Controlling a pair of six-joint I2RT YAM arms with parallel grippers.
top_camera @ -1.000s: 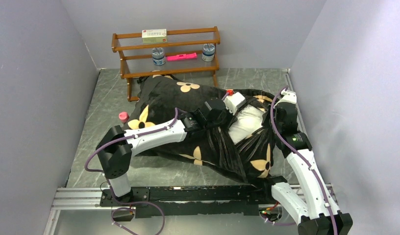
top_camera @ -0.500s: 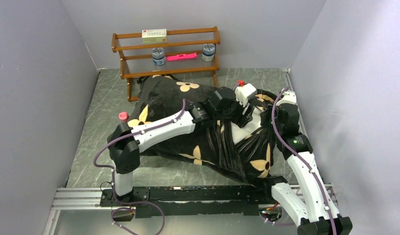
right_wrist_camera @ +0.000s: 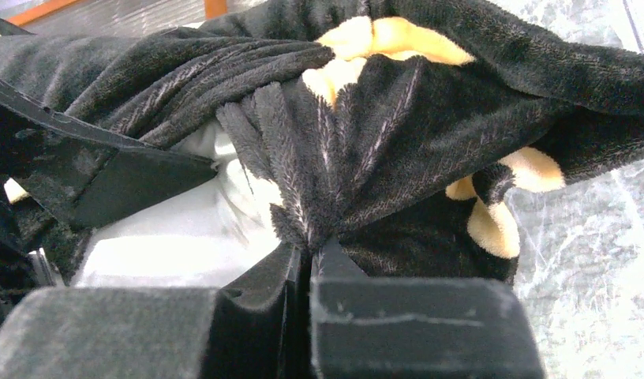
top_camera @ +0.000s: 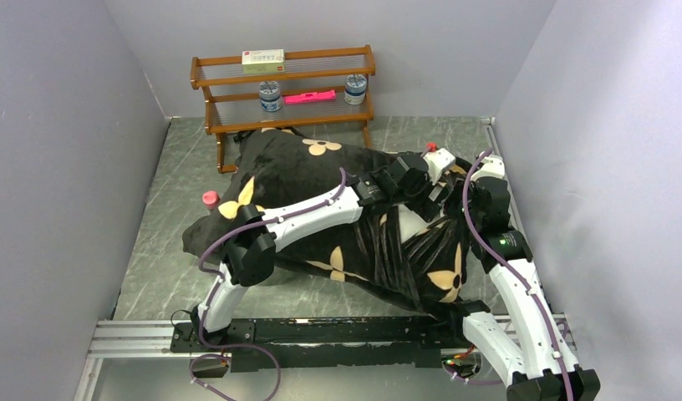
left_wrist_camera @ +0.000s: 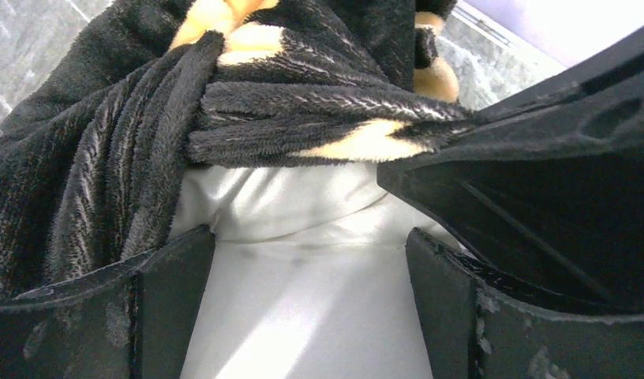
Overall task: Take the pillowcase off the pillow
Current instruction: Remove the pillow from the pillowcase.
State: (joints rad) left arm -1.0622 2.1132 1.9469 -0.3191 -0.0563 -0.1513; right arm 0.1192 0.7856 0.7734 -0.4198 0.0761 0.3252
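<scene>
The black plush pillowcase with tan flowers lies across the table and covers most of the white pillow, which shows only at the opening on the right. My left gripper reaches into that opening. It is open, and its fingers straddle bare pillow just below the bunched edge of the pillowcase. My right gripper is shut on a gathered fold of the pillowcase right beside it, at the right edge of the opening. White pillow shows to its left.
A wooden shelf stands at the back wall with a box, two jars and a pink item. A small pink-capped object sits left of the pillowcase. Walls close in on both sides, and a metal rail runs along the near edge.
My left gripper has opened and moved right and farther back, toward the right gripper. Less of the white pillow is exposed. The right arm has held still, gripping the fabric.
</scene>
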